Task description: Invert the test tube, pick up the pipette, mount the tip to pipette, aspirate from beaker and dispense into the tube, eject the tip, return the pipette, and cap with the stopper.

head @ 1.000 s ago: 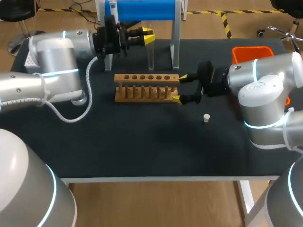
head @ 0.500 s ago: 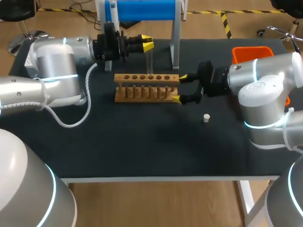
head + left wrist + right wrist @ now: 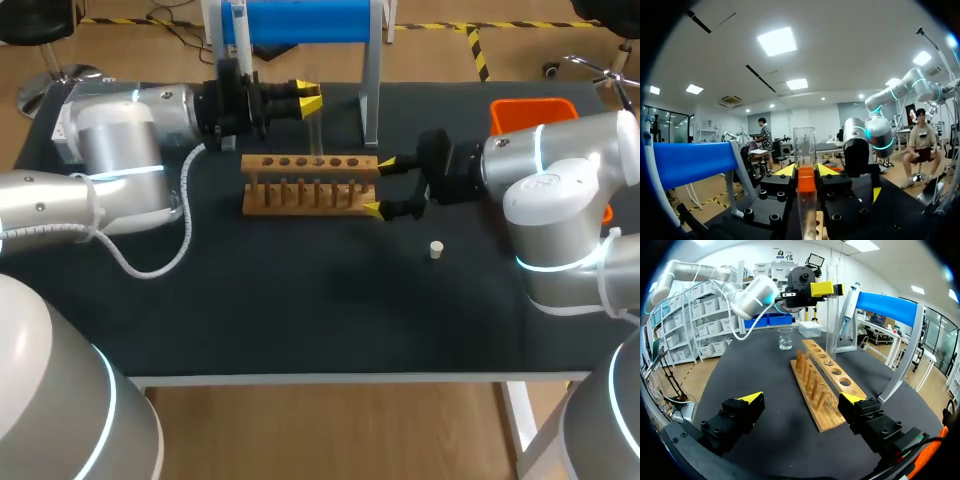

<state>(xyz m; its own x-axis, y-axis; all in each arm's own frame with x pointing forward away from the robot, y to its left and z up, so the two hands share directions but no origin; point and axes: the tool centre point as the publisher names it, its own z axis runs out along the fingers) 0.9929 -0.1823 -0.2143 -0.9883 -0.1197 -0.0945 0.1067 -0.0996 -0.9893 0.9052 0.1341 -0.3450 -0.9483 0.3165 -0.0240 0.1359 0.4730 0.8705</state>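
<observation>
Test tube (image 3: 316,128): upright, base at a hole of the wooden rack (image 3: 310,186), toward the tabletop's far edge.
Left pincer (image 3: 309,96): clamped on its upper part.
Right pincer (image 3: 380,186): wide apart, straddling the rack's end, holding nothing.
Advice: keep the tube vertical and let go only once it is seated.

Robotics lab bench, set for wet chemistry.
Black-topped table (image 3: 300,300) carries wooden tube rack (image 3: 310,185), glass test tube (image 3: 830,325), beaker (image 3: 785,338), pipette (image 3: 846,315) on blue-topped stand (image 3: 300,20); left arm (image 3: 110,150), right arm (image 3: 560,190) flank it.
</observation>
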